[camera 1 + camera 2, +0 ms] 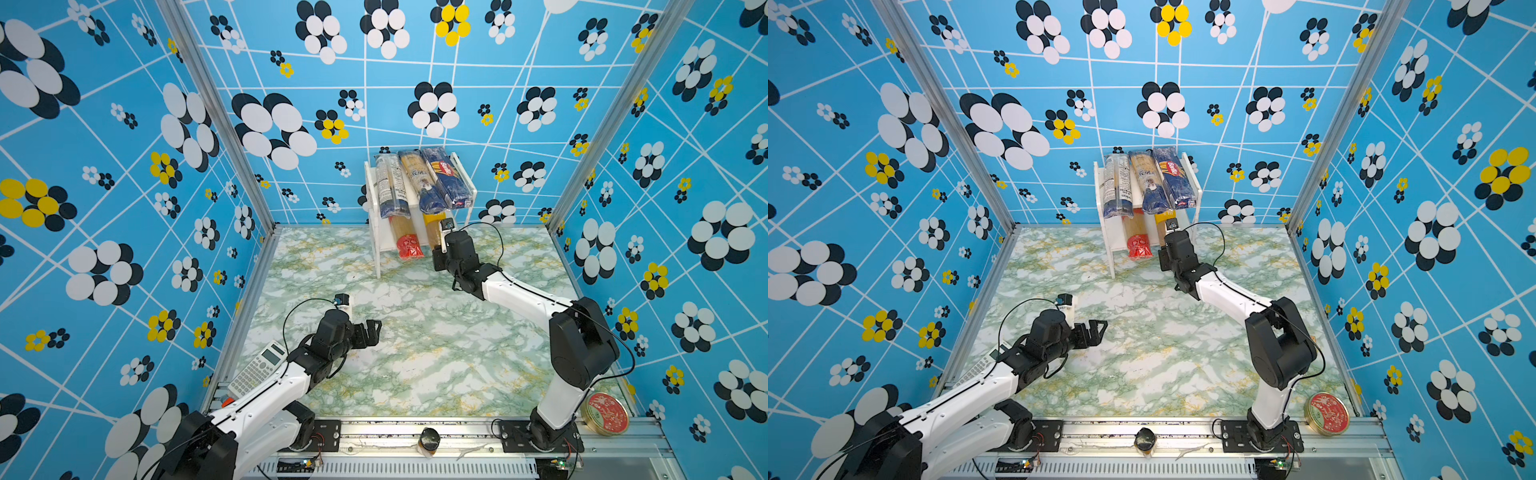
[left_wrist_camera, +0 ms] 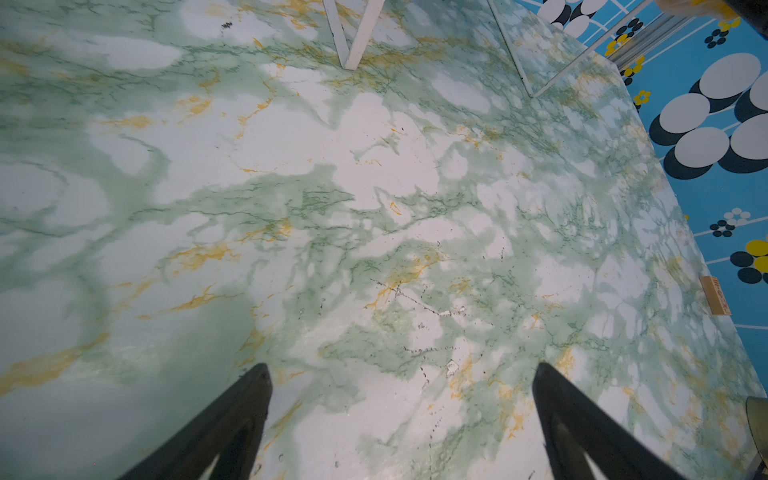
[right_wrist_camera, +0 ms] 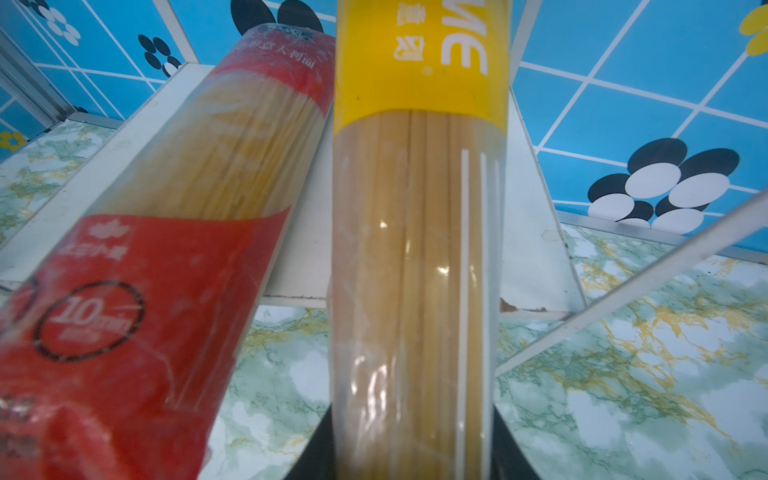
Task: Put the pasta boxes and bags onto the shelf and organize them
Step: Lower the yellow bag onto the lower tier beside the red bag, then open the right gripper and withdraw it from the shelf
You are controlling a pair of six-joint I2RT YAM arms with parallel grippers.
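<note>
The white shelf [image 1: 372, 199] [image 1: 1106, 195] stands at the back middle of the table. Its top board carries three pasta packs side by side: two clear, dark-blue bags [image 1: 390, 187] [image 1: 420, 183] and a dark-blue Barilla pack [image 1: 448, 176]. On the lower board [image 3: 307, 232] lie a red-ended bag [image 1: 408, 243] [image 3: 137, 266] and a yellow-ended bag [image 1: 434, 226] [image 3: 419, 174]. My right gripper [image 1: 438, 249] [image 3: 415, 440] is shut on the near end of the yellow-ended bag, which sticks out over the table. My left gripper [image 1: 372, 332] [image 2: 401, 370] hangs open and empty over bare table.
A grey calculator [image 1: 257, 368] lies at the front left beside my left arm. A round red-lidded tin [image 1: 606, 413] sits at the front right corner. A small dark-capped jar [image 1: 429, 441] stands on the front rail. Patterned blue walls close in three sides.
</note>
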